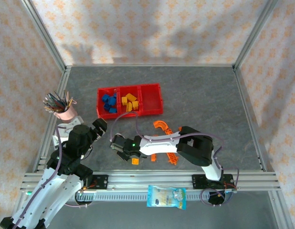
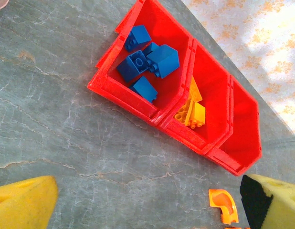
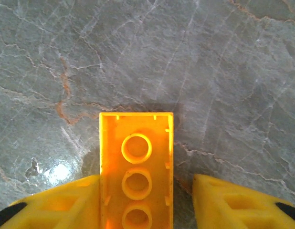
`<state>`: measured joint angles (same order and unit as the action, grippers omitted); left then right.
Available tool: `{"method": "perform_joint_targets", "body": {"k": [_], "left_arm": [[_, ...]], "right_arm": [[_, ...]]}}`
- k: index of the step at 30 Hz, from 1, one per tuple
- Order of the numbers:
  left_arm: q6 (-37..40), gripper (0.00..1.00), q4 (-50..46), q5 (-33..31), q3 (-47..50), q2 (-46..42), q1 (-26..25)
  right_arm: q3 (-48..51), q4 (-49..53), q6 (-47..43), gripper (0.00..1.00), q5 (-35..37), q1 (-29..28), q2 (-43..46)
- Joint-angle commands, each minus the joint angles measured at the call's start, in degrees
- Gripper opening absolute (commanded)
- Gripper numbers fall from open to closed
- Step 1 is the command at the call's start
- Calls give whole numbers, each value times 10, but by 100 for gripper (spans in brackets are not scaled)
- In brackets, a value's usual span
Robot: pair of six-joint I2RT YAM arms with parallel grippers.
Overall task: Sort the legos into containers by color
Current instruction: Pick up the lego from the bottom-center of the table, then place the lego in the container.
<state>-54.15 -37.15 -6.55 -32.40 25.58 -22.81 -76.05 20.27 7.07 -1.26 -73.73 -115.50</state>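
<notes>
We look down on a grey, marble-patterned counter (image 1: 209,95). Toward its far edge, left of the middle, sits a bright red plastic tray of three joined open bins (image 1: 151,101). Its left bin holds a heap of blue plastic bricks (image 1: 109,102) and its middle bin holds yellow plastic bricks (image 1: 130,102).

Near the left edge stands a pink cup full of pens (image 1: 66,113). A curved orange plastic piece (image 1: 160,125) lies on the counter between the tray and the near edge. Closer to the near edge, a ladder-like orange plastic piece (image 1: 172,158) lies partly under the right arm.

The right arm reaches leftward across the near part of the counter. From its wrist we see the right pincer (image 3: 145,191) straddling a long orange plastic brick (image 3: 136,162) that lies hollow side up on the counter. One yellow finger (image 3: 66,202) touches the brick, and a gap separates the other finger from it, so the pincer is not clamped.

From above, a small square orange brick (image 1: 135,161) lies just beside that pincer. We cannot tell whether it is the same brick.

The left pincer (image 2: 147,202) hangs over the counter near the tray with its fingers wide apart, holding nothing.

A light blue plastic packet (image 1: 166,196) rests on the rail at the near edge.
</notes>
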Motion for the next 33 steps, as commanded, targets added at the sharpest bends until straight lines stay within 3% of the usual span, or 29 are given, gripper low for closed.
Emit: {"method": "perform_joint_targets", "body": {"k": [1,9,15,22,33], "left_arm": [[-2,99,-19,-18,0,-1,5],[-2,99,-9,-11,2,1,5],[7,99,4,-12,-8,8,5],[34,99,46,-4,-26,49,5],[62,99,148,11,-35,131,6]], "right_arm": [[-12,-5,-6,43,-1,-4,-13],[-6,-11,2,30,4,-3,6],[-7,-8,18,29,0,19,50],[-40,15,31,29,10,89,85],[-206,30,53,29,77,206,-25]]}}
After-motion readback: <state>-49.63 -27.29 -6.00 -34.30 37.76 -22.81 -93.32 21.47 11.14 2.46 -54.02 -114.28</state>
